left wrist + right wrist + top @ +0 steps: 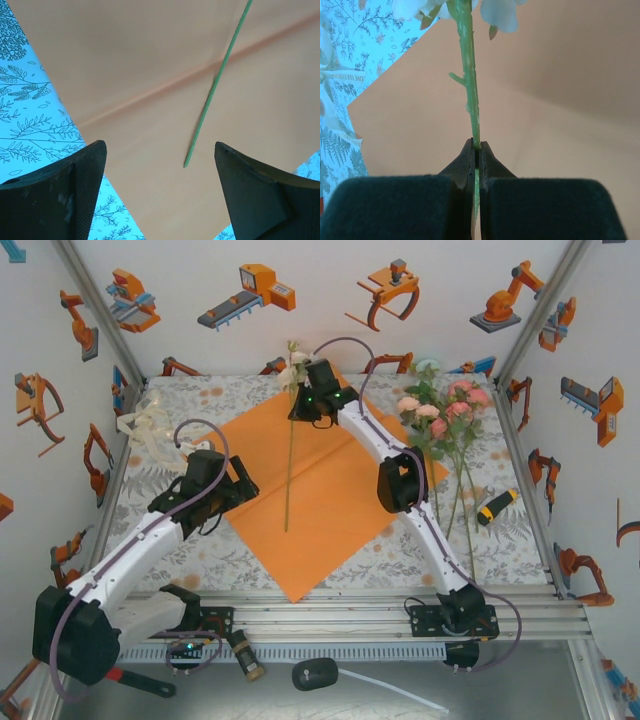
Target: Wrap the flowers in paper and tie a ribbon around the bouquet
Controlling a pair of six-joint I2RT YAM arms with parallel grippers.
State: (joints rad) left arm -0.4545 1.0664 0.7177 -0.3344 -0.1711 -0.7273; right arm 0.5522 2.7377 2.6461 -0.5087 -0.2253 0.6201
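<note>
The orange paper [330, 500] lay flat as a diamond in the middle of the patterned surface [520, 540]. One cream flower [293, 368] was held along it, its head at the far corner and its thin stem [288, 480] running toward the near side. The right end effector [305, 410] was closed on that stem just below the head; the right wrist view showed the fingers [490, 167] pinching the green stalk [468, 85] between them. The stem there was held above the sheet, though how far above was hard to tell.

The left end effector [238, 485] hovered over the paper's left edge with its jaws wide apart and nothing between them. From the left wrist view, the stem's cut end [187, 162] lay on the paper [150, 60] ahead of the fingers.

The other flowers [440, 410] lay well apart at the right, beside the paper's edge, and the ribbon [150, 430] sat in a loose heap at the far left.

The likely trouble was at the release: the light round stem could roll or spring off the centre line. The thin sheet could also crease or slide if the left fingers caught its edge.
</note>
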